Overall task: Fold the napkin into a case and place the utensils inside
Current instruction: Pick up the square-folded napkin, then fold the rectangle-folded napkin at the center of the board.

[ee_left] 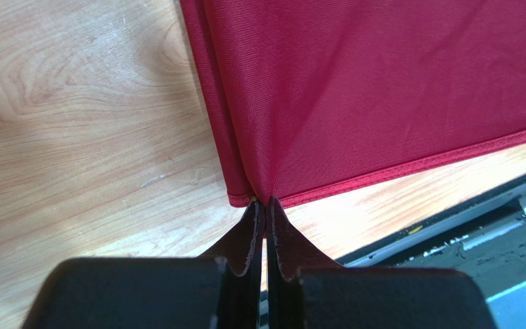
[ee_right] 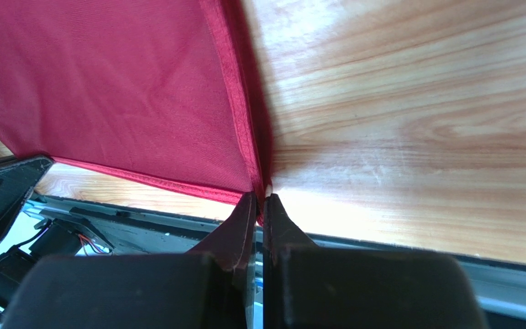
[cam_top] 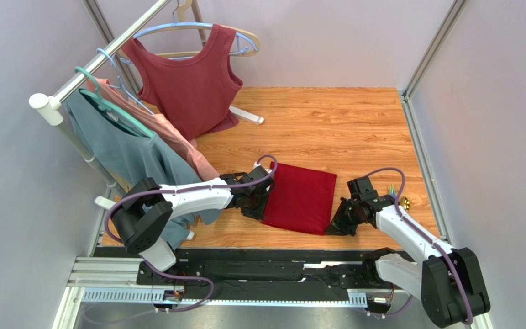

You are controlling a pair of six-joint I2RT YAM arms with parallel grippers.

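Observation:
The crimson napkin [cam_top: 301, 197] lies on the wooden table as a folded oblong between my two grippers. My left gripper [cam_top: 264, 211] is shut on its near left corner; in the left wrist view the fingertips [ee_left: 266, 203] pinch the hemmed corner of the napkin [ee_left: 382, 89]. My right gripper [cam_top: 333, 225] is shut on its near right corner; in the right wrist view the jaws [ee_right: 261, 199] clamp the hem of the napkin [ee_right: 108, 89]. A bit of the gold utensils [cam_top: 404, 203] shows past my right arm. No case shape shows.
A garment rack [cam_top: 94, 68] stands at the back left with a maroon sleeveless top [cam_top: 189, 86], a teal top [cam_top: 125, 147] and a pink garment [cam_top: 170, 137]. A black rail [cam_top: 266, 267] runs along the near table edge. Metal posts frame the sides.

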